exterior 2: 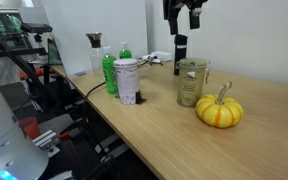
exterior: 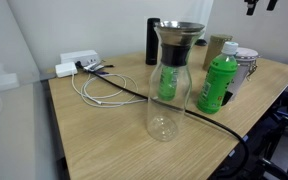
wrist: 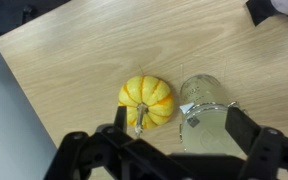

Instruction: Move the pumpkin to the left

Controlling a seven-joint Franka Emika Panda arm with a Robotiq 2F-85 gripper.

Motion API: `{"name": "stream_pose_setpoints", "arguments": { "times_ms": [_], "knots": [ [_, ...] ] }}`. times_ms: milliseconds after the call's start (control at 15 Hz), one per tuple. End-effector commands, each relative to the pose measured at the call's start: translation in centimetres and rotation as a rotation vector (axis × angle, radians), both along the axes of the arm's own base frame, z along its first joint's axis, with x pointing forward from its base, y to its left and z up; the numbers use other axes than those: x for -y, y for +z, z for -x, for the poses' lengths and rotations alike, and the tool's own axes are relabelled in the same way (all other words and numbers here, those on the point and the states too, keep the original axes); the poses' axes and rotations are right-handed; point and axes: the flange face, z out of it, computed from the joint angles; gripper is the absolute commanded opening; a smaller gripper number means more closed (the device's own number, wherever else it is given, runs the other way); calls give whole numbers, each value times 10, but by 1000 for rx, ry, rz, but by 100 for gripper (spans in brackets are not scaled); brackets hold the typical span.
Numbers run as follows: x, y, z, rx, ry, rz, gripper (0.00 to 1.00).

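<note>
Exterior view, cable side: pumpkin not seen. The glass carafe [exterior: 167, 80], green bottle [exterior: 217, 84] and can [exterior: 245, 66] probably mask it. Pincer [exterior: 261, 5] is clipped at the top edge, state unreadable here

Exterior view, opposite side: pumpkin [exterior 2: 219, 109] sits upright on the tabletop [exterior 2: 264, 140], just beside a metal tin [exterior 2: 192, 82]; cannot tell if they touch. Pincer [exterior 2: 181, 16] hangs high above the tin, empty

Wrist view: pumpkin [wrist: 147, 100] from above, ribs and stem [wrist: 141, 118] plain, tin [wrist: 206, 100] close against it. Pincer [wrist: 174, 135] is spread wide, nothing between its fingers; the opposite exterior view shows that too

Handling (judgement): small, light, likely rigid. Rounded glossy skin may slip and the stem looks frail. Take it across the widest girth, fingers in rib grooves, on an axis that misses the tin
</note>
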Motion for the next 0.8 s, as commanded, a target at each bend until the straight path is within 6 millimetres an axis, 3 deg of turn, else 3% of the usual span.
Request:
{"name": "stream_pose_setpoints", "arguments": {
  "times_ms": [0, 200, 400, 467, 733],
  "knots": [
    [24, -22, -14, -9, -104, -59, 100],
    [45, -50, -22, -34, -199, -121, 100],
    [61, -64, -31, -29, -300, -183, 100],
    [53, -63, -23, -40, -243, -153, 100],
    [53, -64, -26, -40, -245, -156, 100]
  ]
}}
